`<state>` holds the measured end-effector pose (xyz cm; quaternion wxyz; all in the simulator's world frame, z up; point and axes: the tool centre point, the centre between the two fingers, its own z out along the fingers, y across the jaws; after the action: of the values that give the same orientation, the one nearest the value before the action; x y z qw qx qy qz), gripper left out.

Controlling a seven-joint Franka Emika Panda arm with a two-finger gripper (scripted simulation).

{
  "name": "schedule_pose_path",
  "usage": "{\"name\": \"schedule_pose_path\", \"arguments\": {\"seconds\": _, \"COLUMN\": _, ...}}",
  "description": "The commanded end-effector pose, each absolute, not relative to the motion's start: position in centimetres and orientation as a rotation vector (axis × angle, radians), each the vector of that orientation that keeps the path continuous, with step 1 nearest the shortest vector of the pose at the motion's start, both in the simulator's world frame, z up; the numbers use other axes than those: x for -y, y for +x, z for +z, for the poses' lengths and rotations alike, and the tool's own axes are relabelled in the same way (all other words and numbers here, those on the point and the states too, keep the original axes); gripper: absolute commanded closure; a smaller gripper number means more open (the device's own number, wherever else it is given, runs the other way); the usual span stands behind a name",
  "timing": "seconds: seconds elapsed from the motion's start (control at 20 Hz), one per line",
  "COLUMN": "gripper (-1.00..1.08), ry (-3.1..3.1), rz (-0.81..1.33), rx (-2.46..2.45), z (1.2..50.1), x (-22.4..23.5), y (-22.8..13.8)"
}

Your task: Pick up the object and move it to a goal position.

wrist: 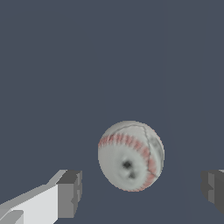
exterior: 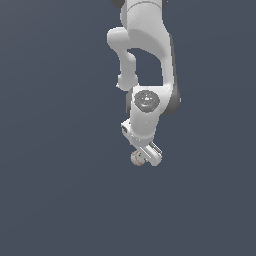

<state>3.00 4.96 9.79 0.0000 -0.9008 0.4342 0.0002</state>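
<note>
The object is a small whitish-grey ball (wrist: 130, 155) with red stitch marks, resting on the dark grey floor. In the wrist view it lies between my two fingers, with a clear gap on each side: one grey pad (wrist: 70, 192) to one side and the other pad (wrist: 214, 189) further off. My gripper (wrist: 142, 192) is open and touches nothing. In the exterior view the white gripper (exterior: 145, 155) hangs low over the ball (exterior: 136, 159), which peeks out at its lower edge on the exterior view's left.
The white arm (exterior: 147, 45) reaches down from the top of the exterior view. A plain dark grey floor (exterior: 60, 200) surrounds the ball on all sides, with no other objects or markers showing.
</note>
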Motion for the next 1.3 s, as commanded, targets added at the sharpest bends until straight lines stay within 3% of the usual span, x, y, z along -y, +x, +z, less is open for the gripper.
{"name": "schedule_pose_path", "arguments": {"seconds": 0.0, "gripper": -0.92, "ry": -2.830, "rz": 0.001, "rx": -1.364, "z": 9.8, "x": -5.0, "y": 3.0}}
{"name": "schedule_pose_path", "arguments": {"seconds": 0.8, "gripper": -0.92, "ry": -2.827, "rz": 0.000, "rx": -1.371, "z": 4.8, "x": -4.9, "y": 3.0}}
{"name": "schedule_pose_path", "arguments": {"seconds": 0.85, "gripper": 1.08, "ry": -2.827, "rz": 0.000, "rx": -1.371, "z": 4.8, "x": -4.9, "y": 3.0}}
{"name": "schedule_pose_path", "arguments": {"seconds": 1.25, "gripper": 1.08, "ry": -2.827, "rz": 0.000, "rx": -1.371, "z": 4.8, "x": -4.9, "y": 3.0}}
